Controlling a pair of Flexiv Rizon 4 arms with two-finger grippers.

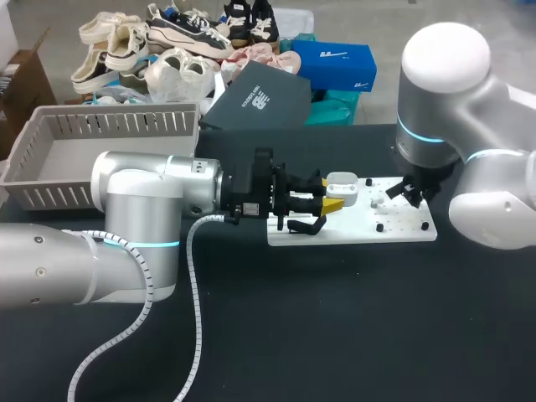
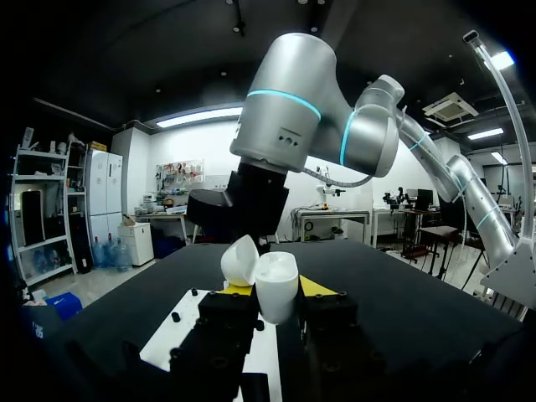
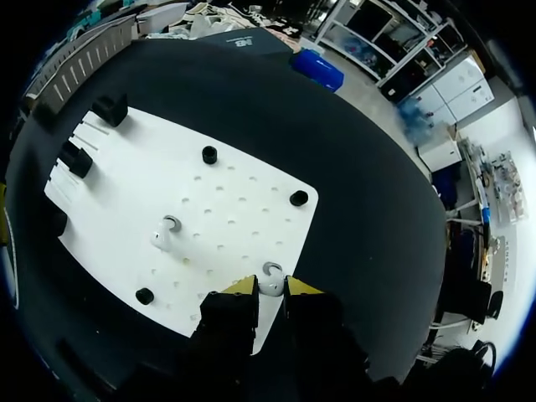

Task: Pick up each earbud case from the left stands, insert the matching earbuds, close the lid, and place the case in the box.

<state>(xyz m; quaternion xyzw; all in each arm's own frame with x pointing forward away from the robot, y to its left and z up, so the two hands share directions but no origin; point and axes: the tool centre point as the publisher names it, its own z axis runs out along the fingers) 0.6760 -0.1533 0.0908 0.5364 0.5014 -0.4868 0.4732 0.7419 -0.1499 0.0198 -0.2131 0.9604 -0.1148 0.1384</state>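
A white earbud case with its lid tipped open is held over the middle of the white board. My left gripper is shut on the case body, one yellow tip on each side. My right gripper is down on the board's right part. In the right wrist view its fingers pinch a small white earbud at a grey ring holder. A second earbud lies further along the board, beside another ring.
A grey slatted basket stands at the table's back left. Black stands sit at the board's far end, and black pegs mark its corners. My right arm looms to the right of the held case. Black tabletop surrounds the board.
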